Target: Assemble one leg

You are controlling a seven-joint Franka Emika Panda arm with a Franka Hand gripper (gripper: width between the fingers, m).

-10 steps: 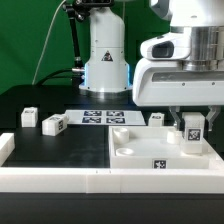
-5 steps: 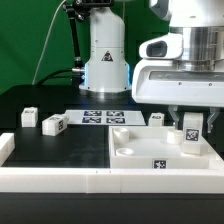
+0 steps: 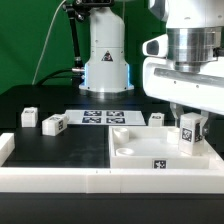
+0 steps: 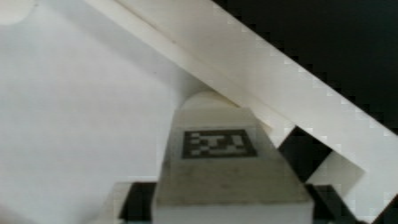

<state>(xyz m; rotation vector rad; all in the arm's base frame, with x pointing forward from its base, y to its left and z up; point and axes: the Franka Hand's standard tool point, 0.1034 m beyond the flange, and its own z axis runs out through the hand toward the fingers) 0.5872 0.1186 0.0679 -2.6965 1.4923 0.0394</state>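
Note:
My gripper (image 3: 189, 132) is shut on a leg (image 3: 188, 136), a small white block with a square marker tag, held upright over the right end of the large white panel (image 3: 135, 152). In the wrist view the same leg (image 4: 224, 160) fills the space between my black fingers (image 4: 324, 198), with the panel (image 4: 71, 100) beneath it. Two more legs (image 3: 53, 124) lie on the black table at the exterior view's left, and another leg (image 3: 156, 119) lies behind the panel.
The marker board (image 3: 105, 118) lies in front of the arm's white base (image 3: 105, 60). A white raised border (image 3: 60, 178) runs along the near table edge, with a corner piece (image 3: 5, 148) at the exterior view's left.
My gripper has turned about its vertical axis, still holding the leg over the panel's right end.

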